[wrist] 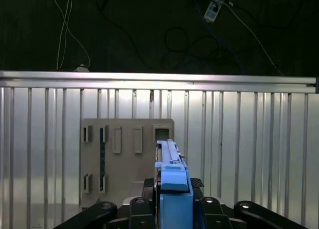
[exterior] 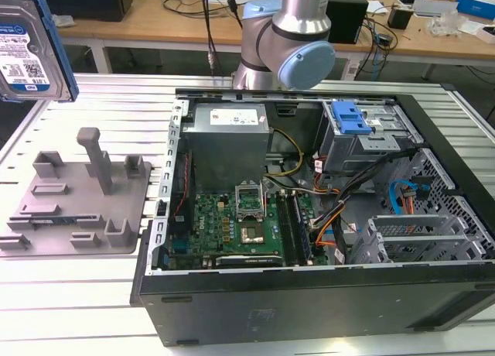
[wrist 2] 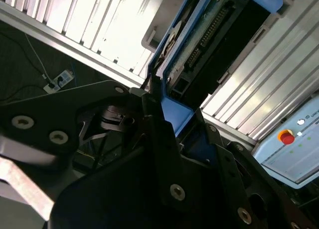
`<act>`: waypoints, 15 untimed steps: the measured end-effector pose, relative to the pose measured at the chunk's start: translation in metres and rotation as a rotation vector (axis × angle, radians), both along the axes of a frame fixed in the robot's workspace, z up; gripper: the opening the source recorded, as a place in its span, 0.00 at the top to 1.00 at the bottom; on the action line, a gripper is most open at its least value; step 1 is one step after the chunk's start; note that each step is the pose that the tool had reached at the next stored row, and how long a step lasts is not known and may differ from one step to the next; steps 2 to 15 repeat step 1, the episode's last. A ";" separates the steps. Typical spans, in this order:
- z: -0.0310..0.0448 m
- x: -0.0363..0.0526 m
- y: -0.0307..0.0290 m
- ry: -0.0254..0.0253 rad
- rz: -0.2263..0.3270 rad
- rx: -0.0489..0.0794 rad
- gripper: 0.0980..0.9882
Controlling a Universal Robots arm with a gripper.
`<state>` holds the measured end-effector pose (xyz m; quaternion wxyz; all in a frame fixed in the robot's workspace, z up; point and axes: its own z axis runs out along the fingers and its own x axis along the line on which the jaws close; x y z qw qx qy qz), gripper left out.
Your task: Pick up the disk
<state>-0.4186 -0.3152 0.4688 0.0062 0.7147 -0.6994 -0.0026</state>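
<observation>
Fingers of the black gripper [wrist: 172,209] clamp the silver-grey metal disk [exterior: 29,50] by its blue plastic rails. Disk hangs edge-on, well above the grey plastic slotted tray [exterior: 77,205] on the ribbed aluminium table [wrist: 249,139].

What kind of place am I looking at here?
Probably an electronics or robotics lab: an opened computer case lies on a slatted metal table, cluttered workbenches stand behind, and the gripper holds the disk aloft.

Only the grey holder tray [exterior: 77,201] with its upright posts interrupts the open slatted table [exterior: 46,294] beside the computer case [exterior: 309,217].
</observation>
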 end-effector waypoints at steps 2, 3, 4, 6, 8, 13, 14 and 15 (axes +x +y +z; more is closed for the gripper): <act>0.0000 0.0000 0.0000 0.0000 0.000 0.000 0.70; 0.0000 0.0000 0.0000 0.0000 0.000 0.000 0.70; 0.0000 0.0000 0.0000 0.0000 0.000 0.000 0.70; 0.0000 0.0000 0.0000 0.0000 0.000 0.000 0.70; 0.0000 0.0000 0.0000 0.0000 0.000 0.000 0.70; 0.0000 0.0000 0.0000 0.0000 0.000 0.000 0.70; 0.0000 0.0000 0.0000 0.0000 0.000 0.000 0.70; 0.0000 0.0000 0.0000 0.0000 0.000 0.000 0.70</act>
